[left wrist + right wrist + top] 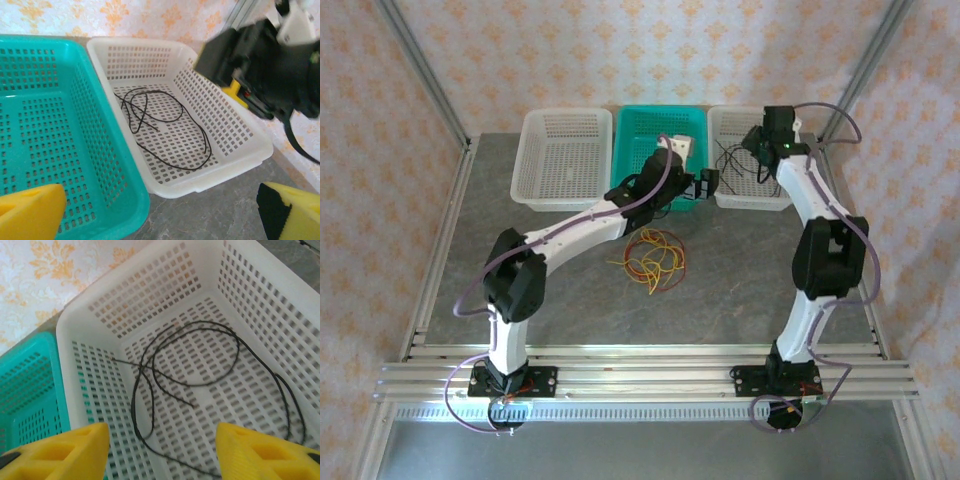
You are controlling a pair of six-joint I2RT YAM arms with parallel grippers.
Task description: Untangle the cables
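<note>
Now, red and yellow cables point(654, 258): one loose knot on the tabletop point(570, 300), middle, between the arms.
Black cable point(141, 369): lying looped in the right white basket point(64, 340), apart from the knot.
Left end effector point(160, 212): fingers wide, empty, by the teal basket point(30, 125).
Right end effector point(162, 450): part open, empty, above the black cable.
Handling: likely light, limp, snag-prone; pinch an outer loop or free end, pull gently.

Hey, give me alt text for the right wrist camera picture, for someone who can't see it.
A black cable lies loosely looped on the floor of a white perforated basket. The open right gripper frames the bottom edge, holding nothing. A teal basket adjoins the white one at left.
</note>
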